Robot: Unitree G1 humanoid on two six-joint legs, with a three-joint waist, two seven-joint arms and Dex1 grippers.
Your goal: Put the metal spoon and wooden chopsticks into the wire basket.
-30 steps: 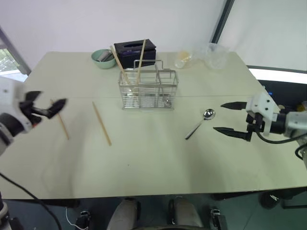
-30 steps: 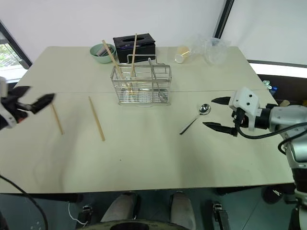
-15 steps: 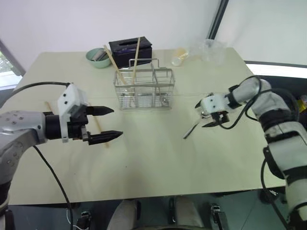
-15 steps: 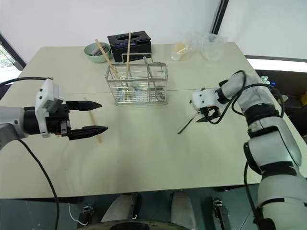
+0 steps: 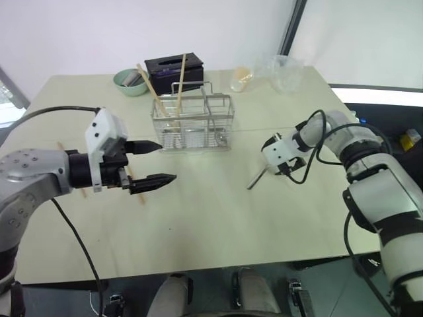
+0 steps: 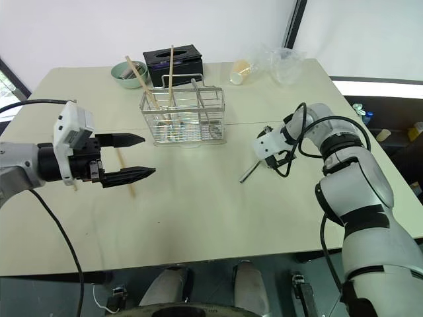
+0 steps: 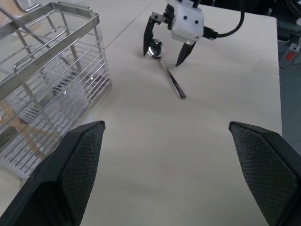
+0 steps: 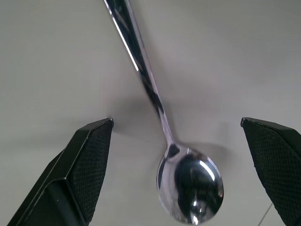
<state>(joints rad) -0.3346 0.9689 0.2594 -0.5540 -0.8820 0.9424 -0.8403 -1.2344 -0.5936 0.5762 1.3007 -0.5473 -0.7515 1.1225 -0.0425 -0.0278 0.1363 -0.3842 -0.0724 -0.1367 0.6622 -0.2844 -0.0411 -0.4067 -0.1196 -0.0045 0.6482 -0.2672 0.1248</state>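
no readable writing anywhere. metal spoon (image 8: 188, 183) lies flat on the table (image 5: 211, 224), right of the wire basket (image 5: 192, 123); right wrist view shows its shiny round bowl between the spread fingers of the right gripper (image 7: 164, 47), untouched. two wooden chopsticks (image 5: 178, 82) stand tilted in the basket, others lie left of it. left gripper (image 5: 157, 162) hovers open, empty.

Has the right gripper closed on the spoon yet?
No, the right gripper stands open, its fingers either side of the spoon lying flat on the table.
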